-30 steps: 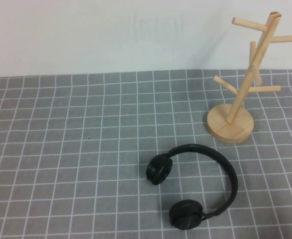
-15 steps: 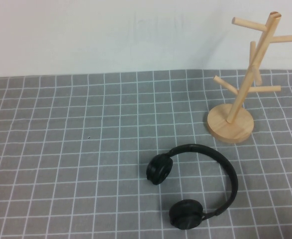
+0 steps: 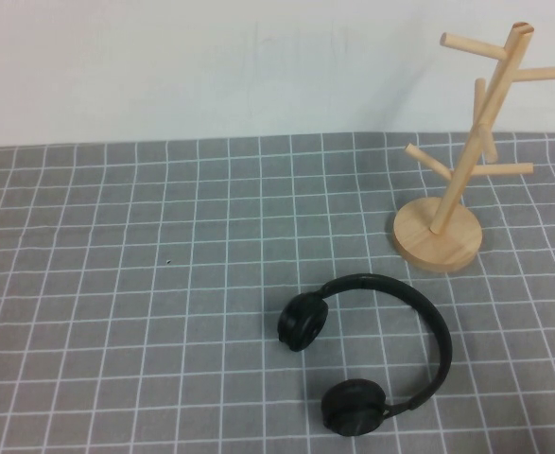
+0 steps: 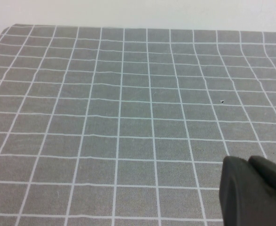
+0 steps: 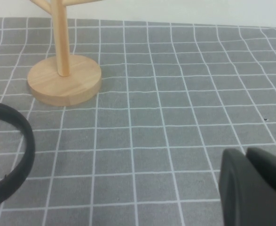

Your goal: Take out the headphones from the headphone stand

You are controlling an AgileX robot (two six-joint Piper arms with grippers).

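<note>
Nothing shifted across the last second.

Right gripper low at the near right, off the overhead view; claw pressed together, holding nothing.

Left gripper near left over bare cloth; cannot tell its state.

Headphones lay flat on the grid cloth, clear of everything.

Stand farther right, pegs bare.

Removal looked finished; arms parked.

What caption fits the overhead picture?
Black headphones lie flat on the checked cloth, off the wooden stand.
</note>
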